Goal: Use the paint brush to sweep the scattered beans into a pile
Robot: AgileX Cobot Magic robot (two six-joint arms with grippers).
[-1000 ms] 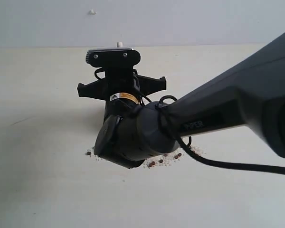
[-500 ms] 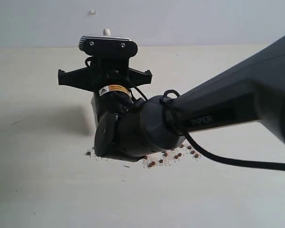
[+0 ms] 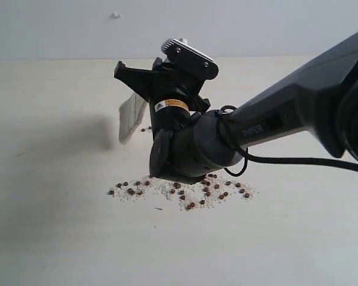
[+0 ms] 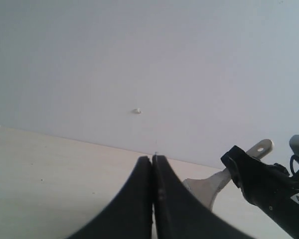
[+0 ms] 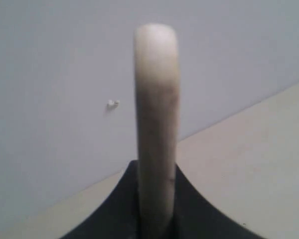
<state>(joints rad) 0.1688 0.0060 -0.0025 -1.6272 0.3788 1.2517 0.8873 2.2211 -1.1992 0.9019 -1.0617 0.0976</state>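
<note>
The beans [image 3: 179, 190] lie on the pale table [image 3: 53, 238] as a loose strip mixed with whitish crumbs, wider than the brush head; no compact pile shows. A few stray beans [image 3: 145, 128] lie just behind the strip. My right gripper [image 3: 144, 86] reaches in from the right and is shut on the paint brush handle [image 5: 157, 124]. The cream bristles [image 3: 131, 116] hang tilted above the table, behind and left of the strip. In the left wrist view my left gripper [image 4: 153, 159] is shut and empty, with the brush's metal band [image 4: 205, 186] beside it.
The right arm's bulky wrist [image 3: 191, 152] hovers over the middle of the strip and hides part of it. Its black cable [image 3: 298, 159] trails to the right. A pale wall with a small white peg [image 3: 115, 15] closes off the table's far edge.
The right wrist has risen, swung right and tilted. The brush's bristles have come into sight on the left, off the table, and more of the bean strip is uncovered.
</note>
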